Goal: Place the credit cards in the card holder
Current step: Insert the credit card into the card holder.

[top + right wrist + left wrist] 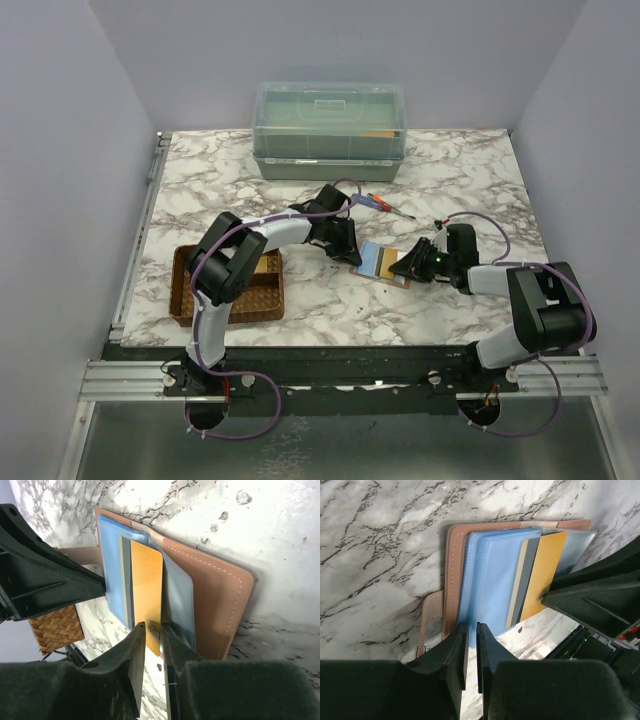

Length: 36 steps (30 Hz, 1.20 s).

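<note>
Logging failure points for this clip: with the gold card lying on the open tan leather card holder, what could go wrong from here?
The tan-gold flat card sticks out beyond the blue inner pocket of the pinkish-tan leather card holder, and the right gripper, jaws slightly apart, sits at its end: a push might skew it. The left gripper only meets the pocket's edge, so the holder may slide on the marble table.

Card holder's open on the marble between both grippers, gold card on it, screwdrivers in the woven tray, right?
No: the top view shows the screwdrivers on the marble, not in the woven tray. The card holder does lie open between the left gripper and right gripper, gold card on it.
</note>
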Tool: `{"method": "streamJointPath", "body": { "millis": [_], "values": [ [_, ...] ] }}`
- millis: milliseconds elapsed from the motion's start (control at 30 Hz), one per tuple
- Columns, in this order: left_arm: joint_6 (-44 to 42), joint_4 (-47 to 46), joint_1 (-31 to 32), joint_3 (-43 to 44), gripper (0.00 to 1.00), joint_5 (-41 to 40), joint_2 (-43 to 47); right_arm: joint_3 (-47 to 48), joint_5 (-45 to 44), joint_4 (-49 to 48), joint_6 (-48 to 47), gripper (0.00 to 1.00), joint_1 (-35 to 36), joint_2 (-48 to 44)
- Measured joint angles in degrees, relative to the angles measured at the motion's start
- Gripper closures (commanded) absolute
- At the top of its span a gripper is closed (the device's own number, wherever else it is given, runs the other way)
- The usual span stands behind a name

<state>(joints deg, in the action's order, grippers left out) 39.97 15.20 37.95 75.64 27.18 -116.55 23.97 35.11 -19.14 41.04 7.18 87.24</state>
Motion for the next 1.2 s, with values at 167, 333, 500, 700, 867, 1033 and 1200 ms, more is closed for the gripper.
{"method": "streamJointPath", "body": {
  "millis": [167,333,500,700,867,1033,1200],
  "values": [
    [-0.6,0.9,-0.1,0.0,0.81,-1.2,0.3,0.7,-1.4,3.8,-1.5,0.7,0.0,-1.9],
    [-0.6,1.3,-0.3,0.1,0.86,-1.7,0.3,1.3,-1.8,5.5,-2.2,0.78,0.0,-2.2],
    [-0.6,1.4,-0.5,0.1,0.91,-1.9,0.3,2.0,-2.2,6.4,-2.3,0.9,0.9,-1.5],
    [-0.5,1.5,-0.5,0.1,0.92,-1.9,0.1,3.8,-2.3,6.2,-2.0,0.93,3.1,0.8],
    [-0.4,1.5,-0.5,0.1,0.93,-1.8,0.1,5.4,-2.7,5.5,-1.4,0.93,5.3,2.8],
    [-0.4,2.0,-0.6,0.3,0.93,-1.9,0.0,7.1,-3.8,5.5,-0.7,0.91,7.1,4.2],
    [-0.4,2.2,-0.6,0.4,0.93,-1.9,0.0,7.3,-4.7,5.7,-0.4,0.86,7.5,4.0]
  ]
}}
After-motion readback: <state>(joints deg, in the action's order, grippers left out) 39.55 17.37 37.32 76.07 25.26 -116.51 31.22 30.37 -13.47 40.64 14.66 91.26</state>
